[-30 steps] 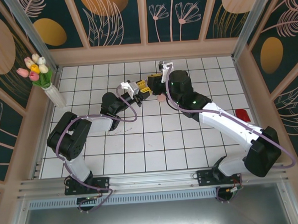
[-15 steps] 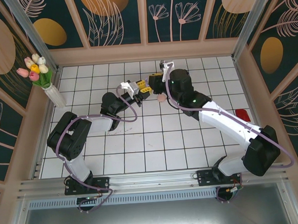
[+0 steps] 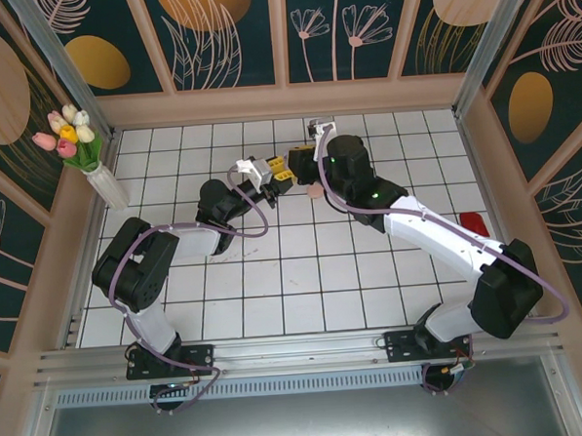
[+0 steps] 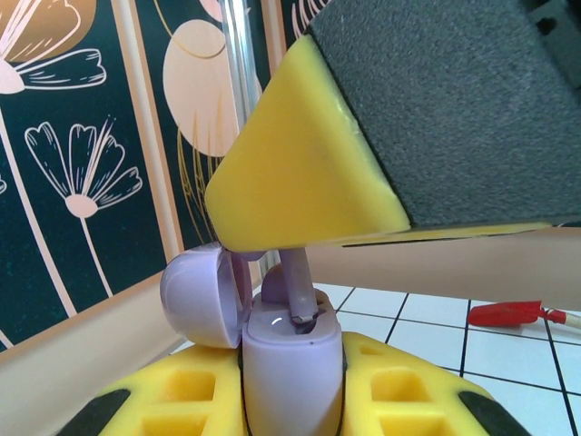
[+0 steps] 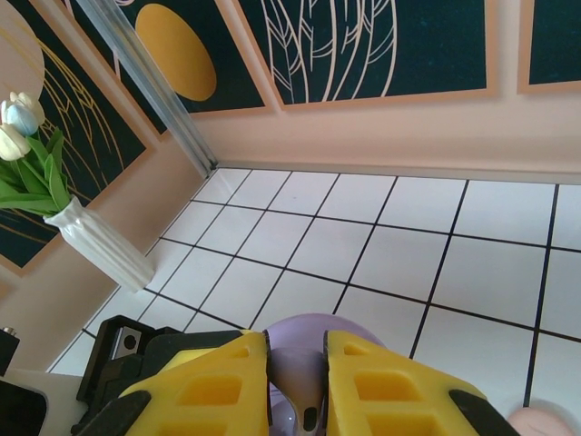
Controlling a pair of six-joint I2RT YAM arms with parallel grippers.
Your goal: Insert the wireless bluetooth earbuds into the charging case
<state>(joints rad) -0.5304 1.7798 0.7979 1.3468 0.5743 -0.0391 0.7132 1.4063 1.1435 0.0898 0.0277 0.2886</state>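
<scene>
My left gripper (image 3: 277,173) is shut on the lilac charging case (image 4: 292,368), held upright above the tiles with its round lid (image 4: 194,295) swung open to the left. My right gripper (image 3: 301,161) comes down from above, shut on a lilac earbud (image 5: 305,377). In the left wrist view the earbud's stem (image 4: 300,283) points down and its tip touches the case's top opening, under the right gripper's yellow finger (image 4: 300,173). In the right wrist view the case lid (image 5: 313,325) shows just behind the pinched bud.
A pale pink rounded thing (image 3: 314,189) lies on the tiles just below the two grippers. A red object (image 3: 475,223) sits near the right wall. A white vase of tulips (image 3: 104,181) stands at the back left corner. Wooden walls (image 3: 285,101) ring the floor.
The right gripper with the earbud has edged slightly left, closer over the case. The left arm and the case have stayed still.
</scene>
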